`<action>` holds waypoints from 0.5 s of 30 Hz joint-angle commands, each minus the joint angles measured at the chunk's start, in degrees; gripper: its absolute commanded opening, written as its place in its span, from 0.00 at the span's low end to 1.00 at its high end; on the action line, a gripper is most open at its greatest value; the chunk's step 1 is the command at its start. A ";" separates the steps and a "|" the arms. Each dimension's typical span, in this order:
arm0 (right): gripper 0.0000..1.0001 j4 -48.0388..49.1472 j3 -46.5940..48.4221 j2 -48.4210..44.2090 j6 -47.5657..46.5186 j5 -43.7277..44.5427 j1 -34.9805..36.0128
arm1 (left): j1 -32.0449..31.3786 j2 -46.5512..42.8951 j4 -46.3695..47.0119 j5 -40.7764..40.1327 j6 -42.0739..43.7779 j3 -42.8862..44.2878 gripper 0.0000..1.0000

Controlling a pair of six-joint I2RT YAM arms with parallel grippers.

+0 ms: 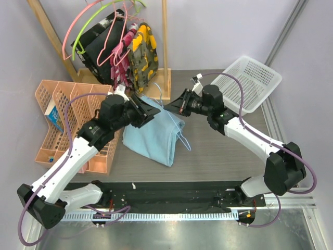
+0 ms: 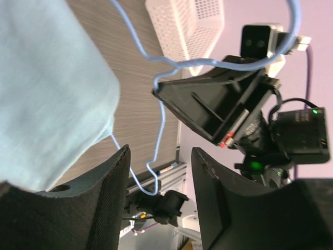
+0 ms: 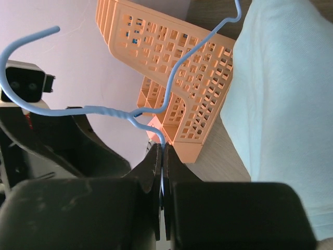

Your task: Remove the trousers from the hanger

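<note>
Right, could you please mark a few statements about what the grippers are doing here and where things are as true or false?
1. The right gripper is shut on the wire of the hanger. True.
2. The left gripper is clamped on the trousers. False: its jaws stand apart, with the cloth off to one side.
3. The trousers are in the white basket. False: they lie on the table between the arms.
4. The orange rack stands on the left arm's side. True.
5. The hanger being held is pink. False: it is light blue.
</note>
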 commanded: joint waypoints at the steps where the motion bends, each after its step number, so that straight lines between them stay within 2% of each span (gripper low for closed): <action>1: 0.01 6.61 -0.08 -2.59 3.95 1.00 1.49 | 0.21 -1.25 10.50 -3.45 1.57 -3.71 0.52; 6: 0.01 7.39 -0.87 -3.38 5.71 1.79 2.20 | 0.21 1.83 10.15 -4.68 3.07 -2.56 0.52; 9: 0.01 6.87 0.00 -3.12 5.80 2.49 2.90 | 0.21 2.27 14.44 -5.47 3.07 -4.05 0.52; 15: 0.01 6.52 0.71 -2.94 6.06 2.06 3.60 | 0.21 3.68 16.56 -9.42 5.00 -4.14 0.52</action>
